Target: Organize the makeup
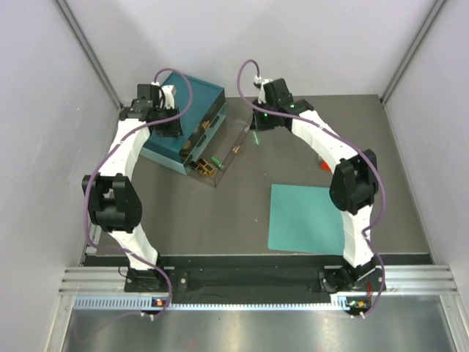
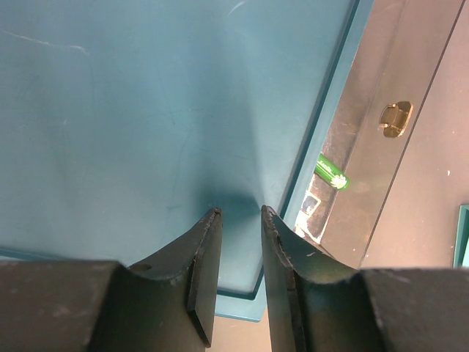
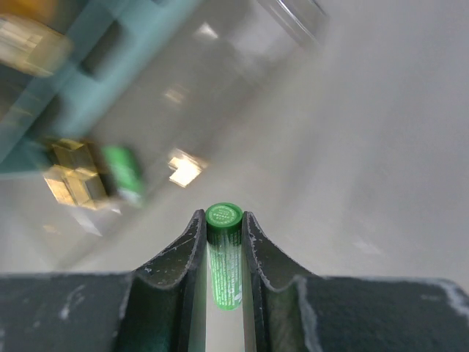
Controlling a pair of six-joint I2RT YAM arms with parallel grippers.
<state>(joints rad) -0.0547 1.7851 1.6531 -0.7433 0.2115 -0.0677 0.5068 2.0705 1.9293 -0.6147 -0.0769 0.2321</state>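
I am seeing the right claw (image 3: 221, 214) pinching a slim green tube (image 3: 223, 268) between its two fingers, with the tube's round cap poking out just past the fingertips. In the overhead view this claw is hanging just off the right side of the teal case (image 1: 187, 110), above the grey table (image 1: 220, 220), so the tube is sitting in the air beside the case rather than in it. The left claw (image 2: 240, 213) is hovering over the flat teal top of the case, close to its right edge. Its fingers are standing slightly spread and nothing is sitting between them. A clear tray (image 1: 227, 143) is lying against the right side of the case, and a small gold latch (image 2: 396, 119) is showing on it. A second green tube (image 2: 331, 172) is resting in that tray, just beside the case wall. The right wrist view is blurring this area, so I cannot make out the gold shapes next to it. A flat teal mat (image 1: 304, 218) is lying well apart from the case, to its right and nearer the arm bases.
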